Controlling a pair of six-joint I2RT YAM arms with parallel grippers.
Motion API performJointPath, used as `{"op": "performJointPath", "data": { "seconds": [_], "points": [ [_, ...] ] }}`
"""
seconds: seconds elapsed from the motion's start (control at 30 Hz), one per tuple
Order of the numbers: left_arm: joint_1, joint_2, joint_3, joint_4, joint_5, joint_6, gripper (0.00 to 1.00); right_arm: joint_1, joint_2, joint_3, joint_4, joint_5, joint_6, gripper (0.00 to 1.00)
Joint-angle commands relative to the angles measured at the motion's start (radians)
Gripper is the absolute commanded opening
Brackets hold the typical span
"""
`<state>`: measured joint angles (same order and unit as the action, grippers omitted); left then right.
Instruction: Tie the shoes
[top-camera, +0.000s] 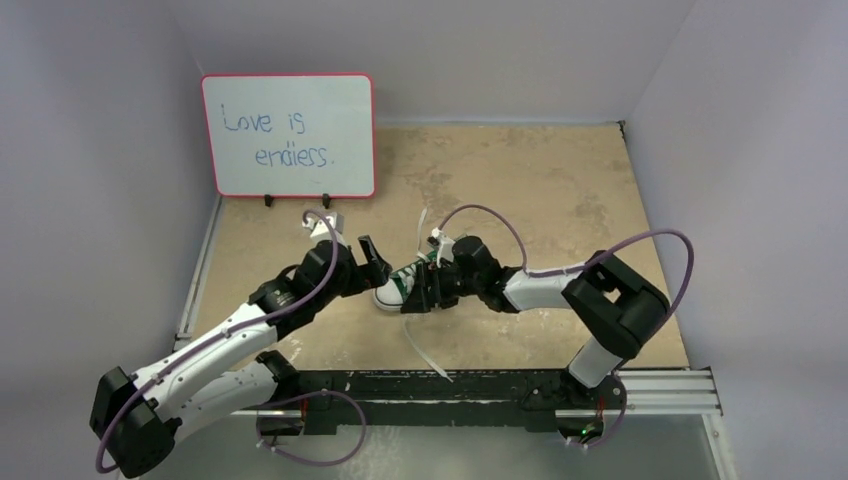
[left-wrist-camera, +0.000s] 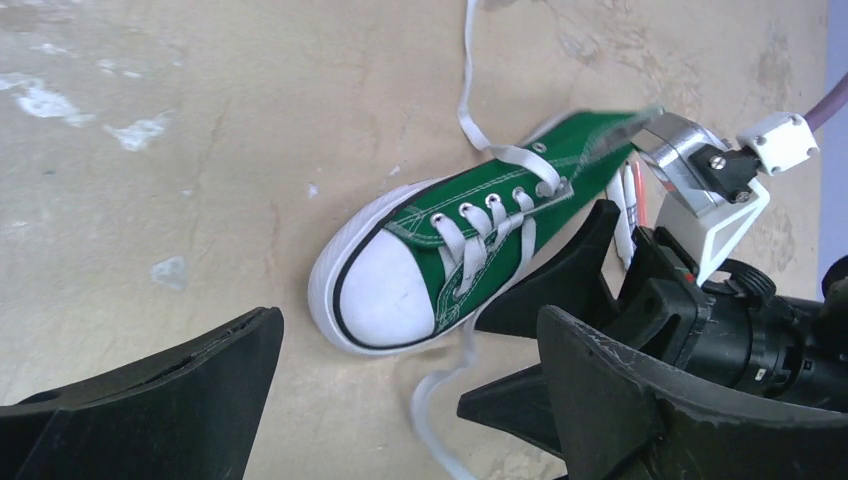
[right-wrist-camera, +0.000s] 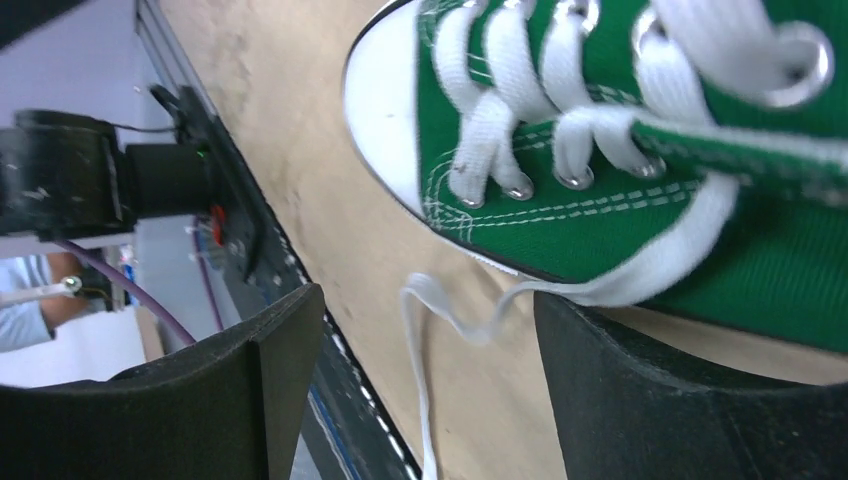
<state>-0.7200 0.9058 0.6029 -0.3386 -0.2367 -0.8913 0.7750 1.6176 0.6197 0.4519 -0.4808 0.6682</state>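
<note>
- Two grippers flank the sneaker (top-camera: 397, 287), which sits mid-table (top-camera: 560, 200), sole down as far as I can tell. Its toe cap (left-wrist-camera: 385, 290) points at the left arm and its heel toward the right arm.
- Laces are untied. The far lace end (top-camera: 424, 228) runs off toward the back of the table, and the near lace end (top-camera: 428, 352) trails toward the near edge.
- Left gripper (top-camera: 372, 262) hangs just off the toe, jaws spread wide, holding nothing.
- Right gripper (top-camera: 420, 295) is low at the shoe's near side, jaws also spread. In its wrist view the near lace end (right-wrist-camera: 425, 330) lies in the gap between the fingers (right-wrist-camera: 640, 400), not pinched.
- Likely step: the right takes the near strand, then the left goes for the far one.
- Close the right jaws on the flat strand only, not on canvas or sole. Stay low, but don't dig the tips into the table.
- Grab a little way out from the shoe so there is slack left for crossing over.
- The left should reach the far strand over or around the toe without shoving the shoe.
- The shoe looks light and nothing pins it, so a one-sided tug would probably drag or tip it. Pull both ends evenly against each other.
- Thin pens (left-wrist-camera: 630, 205) lie beside the heel, so keep the lace off them.
</note>
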Motion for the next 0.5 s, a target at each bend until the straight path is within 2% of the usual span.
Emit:
{"op": "performJointPath", "data": {
  "seconds": [0.0,0.03,0.1,0.17,0.23,0.27,0.37,0.47],
  "points": [
    [0.009,-0.084,-0.014,-0.101,-0.117,-0.066,0.99,0.008,-0.031,0.039,0.199,0.064,0.124,0.80],
    [0.009,-0.097,-0.023,-0.106,-0.113,-0.072,0.99,-0.001,-0.074,0.037,0.129,0.084,0.077,0.84],
    [0.009,-0.111,-0.036,-0.120,-0.105,-0.085,0.99,-0.010,-0.149,0.090,-0.132,0.122,-0.092,0.87],
    [0.009,-0.109,-0.050,-0.107,-0.074,-0.101,0.99,-0.011,-0.208,0.168,-0.409,0.232,-0.256,0.88],
    [0.010,-0.096,-0.072,-0.059,-0.010,-0.127,0.99,-0.032,-0.267,0.216,-0.576,0.340,-0.368,0.91],
    [0.010,-0.090,-0.090,-0.025,0.025,-0.155,0.99,-0.071,-0.291,0.232,-0.614,0.351,-0.407,0.93],
    [0.009,-0.069,-0.175,0.138,0.128,-0.230,0.99,-0.282,-0.305,0.283,-0.650,0.210,-0.477,0.95],
    [0.009,-0.021,-0.262,0.337,0.226,-0.308,0.99,-0.376,-0.206,0.354,-0.664,0.093,-0.508,0.94]
  ]
}}
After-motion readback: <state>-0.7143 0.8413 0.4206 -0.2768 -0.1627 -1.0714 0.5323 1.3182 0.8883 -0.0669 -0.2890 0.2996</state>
